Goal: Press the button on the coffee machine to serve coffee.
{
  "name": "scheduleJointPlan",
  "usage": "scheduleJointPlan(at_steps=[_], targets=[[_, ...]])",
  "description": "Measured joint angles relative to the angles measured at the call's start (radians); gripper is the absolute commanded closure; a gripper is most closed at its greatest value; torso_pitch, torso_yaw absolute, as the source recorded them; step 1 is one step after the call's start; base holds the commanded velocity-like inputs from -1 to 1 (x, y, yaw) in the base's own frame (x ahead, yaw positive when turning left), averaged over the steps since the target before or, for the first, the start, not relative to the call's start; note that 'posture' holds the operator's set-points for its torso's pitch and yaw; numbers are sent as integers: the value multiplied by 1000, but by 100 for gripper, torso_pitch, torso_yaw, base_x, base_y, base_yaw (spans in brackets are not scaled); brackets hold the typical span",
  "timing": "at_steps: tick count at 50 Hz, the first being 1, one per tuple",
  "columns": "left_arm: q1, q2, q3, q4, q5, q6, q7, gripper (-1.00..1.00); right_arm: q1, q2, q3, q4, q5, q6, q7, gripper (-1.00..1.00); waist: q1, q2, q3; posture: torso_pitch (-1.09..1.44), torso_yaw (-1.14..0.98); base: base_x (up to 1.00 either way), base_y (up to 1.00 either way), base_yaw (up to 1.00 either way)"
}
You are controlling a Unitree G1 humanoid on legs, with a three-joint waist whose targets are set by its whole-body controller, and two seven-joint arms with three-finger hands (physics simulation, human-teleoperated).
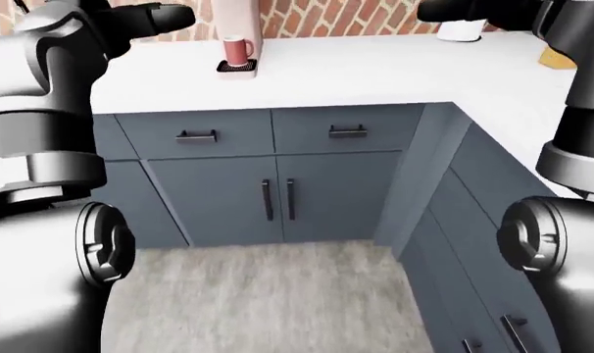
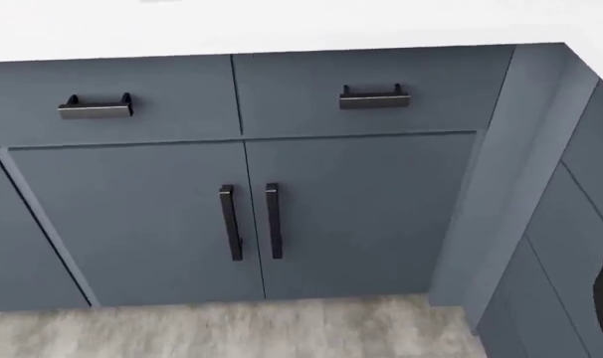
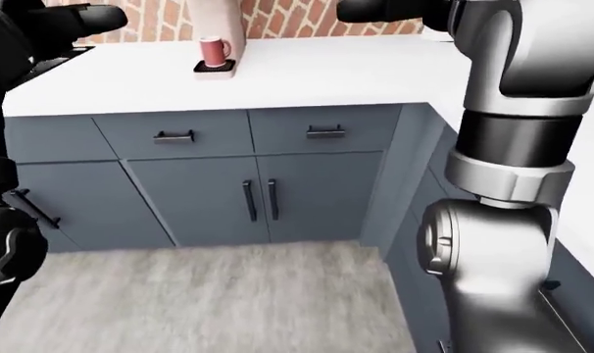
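Both arms raised, left hand (image 1: pixel 169 16) and right hand (image 3: pixel 375 10) extended forward

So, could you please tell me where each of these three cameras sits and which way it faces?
Left-eye view: on the head, looking down at the white countertop with the red mug; both arms frame it.
Right-eye view: beside it, same scene shifted; the right arm fills the right side.
Head view: similar tilt but narrower, onto the grey-blue cabinet doors; almost no body shows.
All share the black door handles.
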Motion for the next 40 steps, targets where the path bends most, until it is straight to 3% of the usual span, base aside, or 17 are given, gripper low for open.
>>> scheduleJointPlan(at_steps=[4, 7, 10, 16, 27, 31, 33, 36, 37, 40], targets=[[-16, -1, -2, -10, -6, -17, -4, -100, -3, -7, -7, 0, -6, -8, -4, -100, -9, 19, -4, 0, 0, 0, 37, 0], [-18, 2, -1, 5, -4, -22, -3, -100, -12, -3, -2, 4, -4, -10, -3, -100, -10, 55, 0, 0, 0, 0, 38, 0], [2, 12, 8, 25, 3, -17, 4, -100, 3, 15, 14, -1, 10, -9, 5, -100, 0, 50, 11, 0, 0, 0, 38, 0], [-6, 0, 3, 15, 2, -15, 9, -100, 6, 16, 4, -10, 14, -7, -1, -100, -14, 4, 10, 0, 0, 0, 38, 0], [-19, -3, 0, 54, 5, -33, 7, -100, 3, 19, 7, 10, 24, -14, -4, -100, -6, -30, 3, 0, 0, 0, 38, 0], [-25, -11, -5, 55, 6, -40, 6, -100, 11, 15, 4, 1, 28, -16, -6, -100, -3, -57, -4, 0, 0, 6, 30, 0], [-25, -19, -8, 55, 5, -41, 4, -100, 21, 9, -2, -5, 29, -15, -7, -100, -9, -37, -3, 0, 0, 9, 21, 0], [-25, -28, -17, 65, 2, -28, -1, -100, 34, 1, -11, -2, 25, -5, -13, -100, -3, -51, -14, 0, 0, 11, 18, 0], [-27, -26, -16, 62, 2, -24, -1, -100, 30, 0, -11, -1, 24, -4, -15, -100, -1, -45, -17, 0, 0, 12, 12, 0], [-32, -19, -9, 46, 4, -31, 0, -100, 17, 2, -8, -15, 26, -15, -18, -100, -3, 8, 2, 0, 0, 16, 9, 0]])
